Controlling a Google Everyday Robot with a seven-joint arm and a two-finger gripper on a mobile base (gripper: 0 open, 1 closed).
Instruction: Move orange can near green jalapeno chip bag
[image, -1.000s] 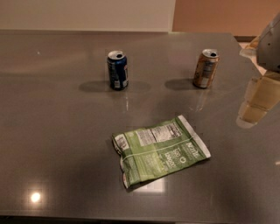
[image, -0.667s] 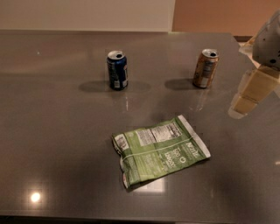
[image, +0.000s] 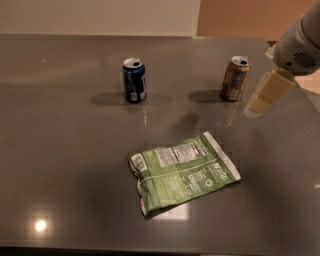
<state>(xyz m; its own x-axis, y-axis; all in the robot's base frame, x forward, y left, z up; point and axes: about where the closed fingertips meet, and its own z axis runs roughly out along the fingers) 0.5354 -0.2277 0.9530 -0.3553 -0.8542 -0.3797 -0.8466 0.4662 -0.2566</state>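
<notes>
The orange can (image: 235, 78) stands upright on the dark grey table at the back right. The green jalapeno chip bag (image: 182, 172) lies flat at the middle front, its white nutrition panel facing up. My gripper (image: 260, 100) hangs from the white arm at the right edge, just right of the orange can and a little in front of it, apart from it.
A dark blue can (image: 134, 80) stands upright at the back, left of the orange can. The grey table (image: 65, 165) runs to a back edge along the wall and a right edge near the arm.
My gripper has moved left toward the orange can. The cans and the bag have not moved.
</notes>
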